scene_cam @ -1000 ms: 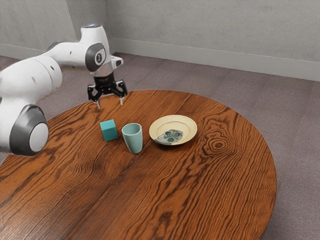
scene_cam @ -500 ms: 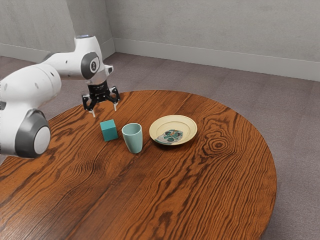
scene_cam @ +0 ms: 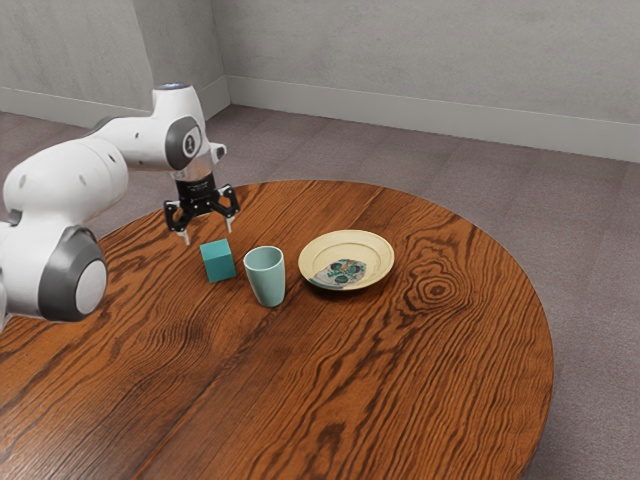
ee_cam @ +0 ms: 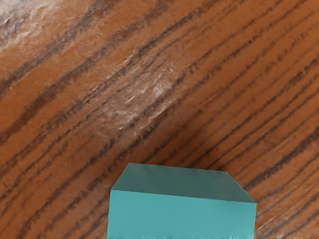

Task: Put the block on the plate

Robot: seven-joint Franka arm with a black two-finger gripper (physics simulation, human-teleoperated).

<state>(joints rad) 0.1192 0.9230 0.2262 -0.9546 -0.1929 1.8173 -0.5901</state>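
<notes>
One block (scene_cam: 218, 262), one cup (scene_cam: 266, 278) and one plate (scene_cam: 347, 240) sit on one table (scene_cam: 400, 390).

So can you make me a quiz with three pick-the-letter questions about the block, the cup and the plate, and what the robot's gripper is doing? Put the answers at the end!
1. Where is the cup compared with the block and the plate?
A) Inside the plate
B) On top of the block
C) Between the block and the plate

2. What colour is the block?
A) Teal
B) Red
C) Yellow

3. How is the gripper?
A) Shut on the cup
B) Open, with nothing in it
C) Shut on the plate

Answers:
1. C: the cup stands on the table with the block on one side and the plate on the other.
2. A: both views show its blue-green sides.
3. B: its fingertips are apart, above the table, with nothing between them.
</notes>
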